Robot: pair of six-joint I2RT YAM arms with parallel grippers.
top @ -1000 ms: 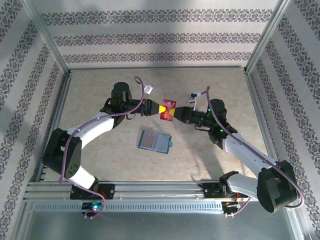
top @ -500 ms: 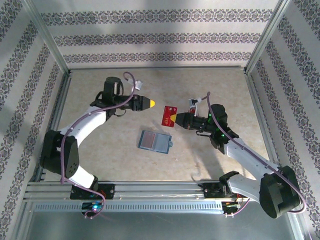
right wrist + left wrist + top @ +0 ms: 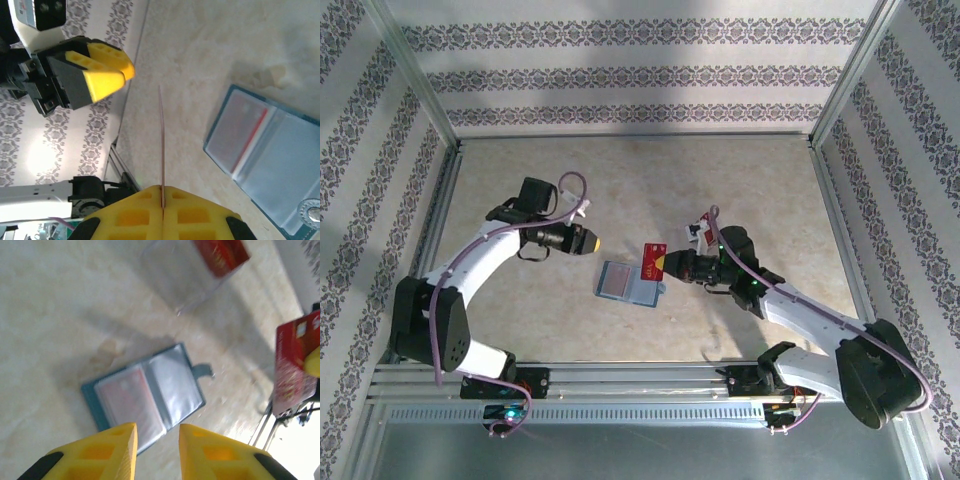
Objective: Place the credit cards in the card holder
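- The right claw is closed on one long edge of a red credit card; the card is held in the air, edge-on to the wrist camera, close to the card holder but apart from it.
- The card holder lies open and flat on the bench, between the two arms; the half toward the left arm shows a second card, red, behind the clear film; the other half looks empty.
- The left claw is partly open with nothing between its fingers; it hangs to the left of the holder, not touching it.
- The held card is probably light, thin and stiff, with a smooth face; it may slip or turn in the pads; a hold on one long edge, with most of the card free, seems right for sliding it in.
- The pockets look soft and thin, so their mouth may lie flat; the light holder may slide when the card pushes; the left claw could pin one half down.
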